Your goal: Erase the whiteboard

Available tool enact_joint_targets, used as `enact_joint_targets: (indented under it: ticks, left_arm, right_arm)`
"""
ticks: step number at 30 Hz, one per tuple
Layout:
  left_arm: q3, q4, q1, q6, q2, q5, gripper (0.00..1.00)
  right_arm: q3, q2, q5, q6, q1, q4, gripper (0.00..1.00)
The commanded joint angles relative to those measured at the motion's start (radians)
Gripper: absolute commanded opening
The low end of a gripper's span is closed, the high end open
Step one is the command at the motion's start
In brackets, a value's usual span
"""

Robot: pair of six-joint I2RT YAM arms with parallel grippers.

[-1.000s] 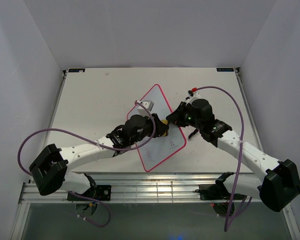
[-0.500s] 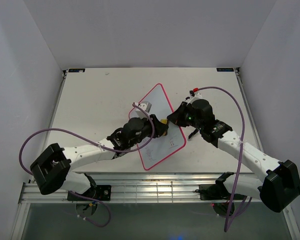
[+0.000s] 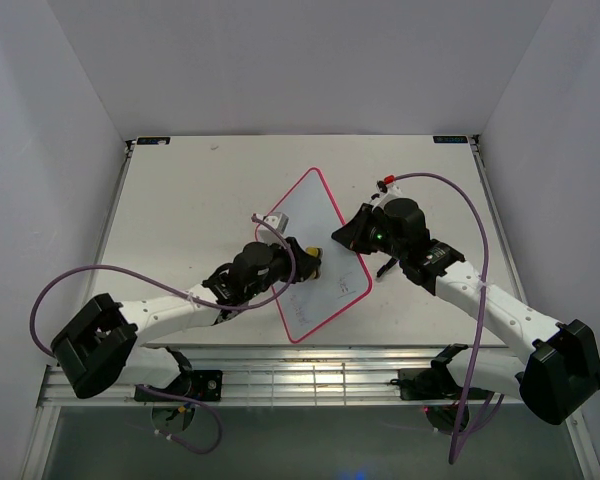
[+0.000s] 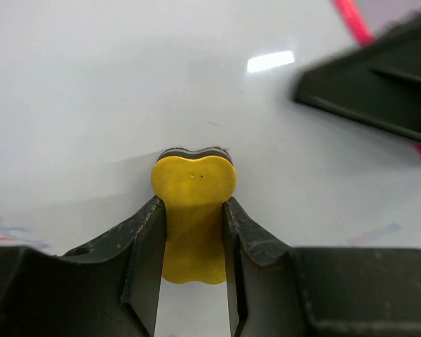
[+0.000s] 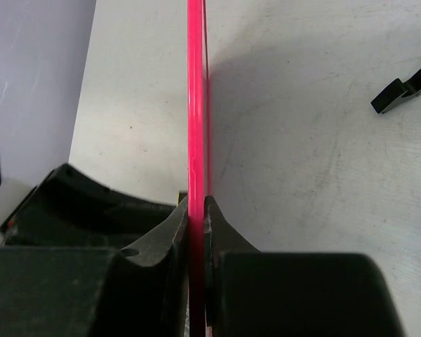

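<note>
Yellow eraser [image 4: 194, 184] clamped in left gripper [image 4: 194, 214], dragged leftward across whiteboard [image 3: 306, 203] since a second ago; board diagonal mid-table [image 3: 180, 200], pink edge pinched tight by right gripper [image 5: 196, 210]; faint writing [image 3: 337, 289] remaining near end; likely more strokes needed.

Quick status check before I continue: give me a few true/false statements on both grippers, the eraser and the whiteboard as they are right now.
1. The left gripper has its jaws shut on the yellow eraser. True.
2. The right gripper is open and clear of the whiteboard. False: its jaws clamp the board's pink frame.
3. The whiteboard is wiped fully clean. False: faint writing shows towards its near end.
4. The eraser sits against the board's white surface. True.
</note>
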Motion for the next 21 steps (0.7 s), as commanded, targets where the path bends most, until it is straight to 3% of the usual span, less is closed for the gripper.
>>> enact_joint_targets:
  ticks: [1, 7, 14, 21]
  left_arm:
    - [-0.051, -0.11, 0.081, 0.02, 0.08, 0.082, 0.0]
    - [-0.02, -0.052, 0.113, 0.067, 0.077, 0.175, 0.0]
    - [-0.055, 0.112, -0.105, 0.189, 0.028, 0.174, 0.0]
    - [-0.049, 0.14, -0.307, 0.305, 0.0, 0.111, 0.0]
  right_arm:
    - [0.082, -0.035, -0.202, 0.053, 0.075, 0.25, 0.08]
    - [0.079, -0.032, -0.2, 0.052, 0.078, 0.25, 0.08]
    - [0.108, -0.004, -0.127, 0.041, 0.078, 0.193, 0.08]
    - [0.141, 0.002, -0.09, 0.036, 0.078, 0.138, 0.08]
